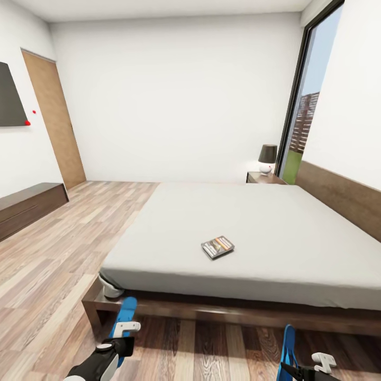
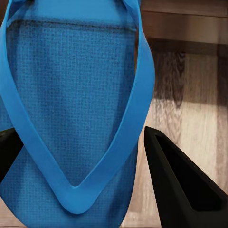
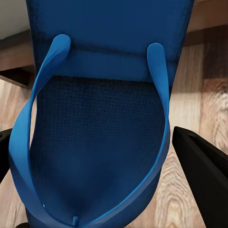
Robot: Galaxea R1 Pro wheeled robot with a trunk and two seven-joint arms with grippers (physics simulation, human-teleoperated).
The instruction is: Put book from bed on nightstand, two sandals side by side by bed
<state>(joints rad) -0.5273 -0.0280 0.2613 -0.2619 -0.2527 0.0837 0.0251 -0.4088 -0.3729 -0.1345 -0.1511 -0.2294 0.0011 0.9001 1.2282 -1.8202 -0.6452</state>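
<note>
Left wrist view: left hand (image 2: pixel 85 185) is sitting with fingers (image 2: pixel 183 187) apart on either side of a blue sandal (image 2: pixel 71 104), contact unclear. Right hand (image 3: pixel 111 175) is likewise spread around the second sandal (image 3: pixel 99 137), grip not certain. Head view is showing both sandals over the wood floor (image 1: pixel 42 275) just in front of the bed (image 1: pixel 254 233), well apart from each other. Book (image 1: pixel 217 246) is lying on the mattress. Nightstand (image 1: pixel 263 178) with lamp (image 1: pixel 267 158) is standing at the far corner by the headboard (image 1: pixel 338 196).
</note>
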